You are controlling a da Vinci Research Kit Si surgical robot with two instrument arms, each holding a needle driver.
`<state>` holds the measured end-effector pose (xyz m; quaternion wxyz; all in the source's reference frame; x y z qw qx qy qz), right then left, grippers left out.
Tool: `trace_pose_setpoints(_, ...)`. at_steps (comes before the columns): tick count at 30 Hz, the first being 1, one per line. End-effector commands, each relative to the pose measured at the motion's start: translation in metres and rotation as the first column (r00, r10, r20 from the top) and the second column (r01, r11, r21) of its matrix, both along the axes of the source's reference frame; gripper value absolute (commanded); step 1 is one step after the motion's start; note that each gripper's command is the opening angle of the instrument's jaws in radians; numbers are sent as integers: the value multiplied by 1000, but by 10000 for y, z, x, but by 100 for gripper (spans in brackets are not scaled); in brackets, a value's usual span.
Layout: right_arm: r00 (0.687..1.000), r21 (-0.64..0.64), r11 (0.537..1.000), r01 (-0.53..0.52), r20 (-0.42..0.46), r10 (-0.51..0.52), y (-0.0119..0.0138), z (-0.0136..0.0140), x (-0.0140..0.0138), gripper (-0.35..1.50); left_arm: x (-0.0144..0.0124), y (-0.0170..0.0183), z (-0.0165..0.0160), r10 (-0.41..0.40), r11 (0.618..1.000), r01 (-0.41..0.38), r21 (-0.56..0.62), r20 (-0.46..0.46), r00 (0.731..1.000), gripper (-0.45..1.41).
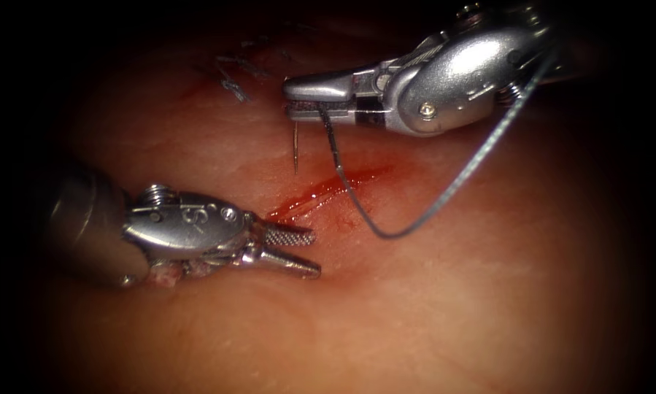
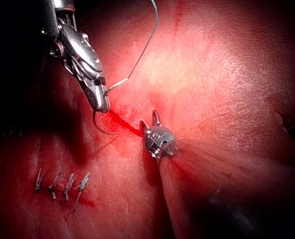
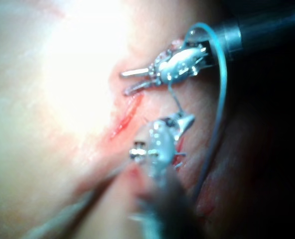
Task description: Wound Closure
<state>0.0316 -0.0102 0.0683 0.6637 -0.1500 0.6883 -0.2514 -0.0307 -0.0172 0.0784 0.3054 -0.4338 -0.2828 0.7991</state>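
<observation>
Left arm's tool [image 1: 298, 252], at the left end of the cut [image 1: 328, 191], has its jaws parted and holds nothing. Centre: the red-stained cut in the soft, yielding tissue [image 1: 196, 146]. Above it the curved needle [image 1: 338, 171] hangs clear of the tissue, clamped near its thread end in the closed right arm's tool [image 1: 320, 101]. The thread [image 1: 481, 157] loops rightward. The needle looks stiff, slim and slippery; a mid-curve hold seems steadiest. Finished stitches [image 2: 63, 185] lie farther along.
</observation>
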Motion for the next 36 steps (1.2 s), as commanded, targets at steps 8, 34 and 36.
trace_pose_setpoints(8, 1000, -5, 1000, 5, -5, -5, -4, 8, 6, -35, -4, -5, 5, 2, 1000, -2, 2, 2, 1000, 3)
trace_pose_setpoints(34, 994, 18, 995, 103, 42, -103, -26, 28, 16, -35, -3, -6, 4, 1, 1000, -1, 1, -2, 1000, 1)
trace_pose_setpoints(36, 994, 25, 995, 94, 48, -95, -24, 26, 17, -35, -3, -6, 4, 1, 1000, -1, 1, -2, 1000, 1)
